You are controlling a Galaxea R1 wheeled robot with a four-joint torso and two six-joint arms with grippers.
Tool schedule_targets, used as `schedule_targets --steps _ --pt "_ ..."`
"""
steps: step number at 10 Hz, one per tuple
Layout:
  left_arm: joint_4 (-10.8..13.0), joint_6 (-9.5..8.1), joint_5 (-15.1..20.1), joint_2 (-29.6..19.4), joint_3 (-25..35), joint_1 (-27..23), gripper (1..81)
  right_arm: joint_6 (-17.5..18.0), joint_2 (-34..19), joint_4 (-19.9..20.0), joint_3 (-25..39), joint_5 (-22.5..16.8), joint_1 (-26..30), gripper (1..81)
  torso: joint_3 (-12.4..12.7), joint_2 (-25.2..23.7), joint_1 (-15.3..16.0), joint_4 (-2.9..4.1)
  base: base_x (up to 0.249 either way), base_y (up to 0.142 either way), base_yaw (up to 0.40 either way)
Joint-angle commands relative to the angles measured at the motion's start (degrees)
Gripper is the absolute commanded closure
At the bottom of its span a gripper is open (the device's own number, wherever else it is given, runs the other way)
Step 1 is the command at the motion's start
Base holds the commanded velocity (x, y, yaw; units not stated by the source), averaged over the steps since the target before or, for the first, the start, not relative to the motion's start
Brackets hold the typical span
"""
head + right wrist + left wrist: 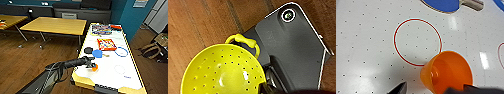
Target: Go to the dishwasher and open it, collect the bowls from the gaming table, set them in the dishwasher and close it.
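Note:
The gaming table (110,77) has a white top with a yellow edge. My left gripper (90,65) reaches over its near left part, at a small orange bowl (95,67). In the left wrist view the orange bowl (446,72) is tilted between the fingers of the left gripper (433,88). One dark fingertip (398,88) stands apart from its outer wall and the other is at its rim. A black round bowl (88,50) lies further back on the table. A lime-yellow perforated bowl (223,70) with a loop handle hangs over the wooden floor at my right gripper.
A blue paddle (97,53), a blue ring (121,52) and colourful game boxes (106,44) lie on the table. Yellow-orange wooden tables (56,25) stand to the left on the wooden floor. Bags (152,50) lie on the floor at the right, near a teal wall.

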Motion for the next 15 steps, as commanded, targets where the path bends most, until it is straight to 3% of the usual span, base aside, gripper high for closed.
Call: schedule_targets --steps 1,6,8,11,12,13,15 --pt "0.99 0.09 1.77 0.52 1.27 -8.98 1.0 -0.19 -1.42 -0.60 1.04 -3.12 2.75 81.1 0.00 0.00 0.00 0.00 0.000 0.000 0.000" --pt "0.99 0.18 1.77 0.26 1.44 -7.31 1.0 -0.19 -1.42 -0.69 1.39 -3.12 3.01 81.1 0.00 0.00 0.00 0.00 0.000 0.000 0.000" --pt "3.45 -0.09 1.68 0.17 1.44 -5.38 1.0 -0.19 -1.33 -0.60 1.39 -3.12 3.01 81.1 0.00 0.00 0.00 0.00 0.000 0.000 0.000" --pt "4.50 0.26 1.59 -0.09 2.06 -2.82 1.0 -0.19 -1.25 -0.69 1.13 -3.12 3.01 81.1 0.00 0.00 0.00 0.00 0.000 0.000 0.000" --pt "5.29 0.35 1.59 -0.09 2.58 -2.39 81.1 -0.10 -1.16 -0.60 1.13 -3.12 3.18 81.1 0.00 0.00 0.00 0.00 0.000 0.000 0.000" --pt "7.14 0.53 1.95 -0.53 4.69 -2.12 81.1 -0.10 -1.07 -0.60 1.13 -3.21 3.19 81.1 0.00 0.00 0.00 0.00 0.000 0.000 0.000" --pt "7.67 0.09 2.21 -3.87 12.60 -3.61 81.1 -0.01 -1.07 -0.60 1.13 -4.35 3.54 81.1 0.00 0.00 0.00 0.00 0.000 0.000 0.000"
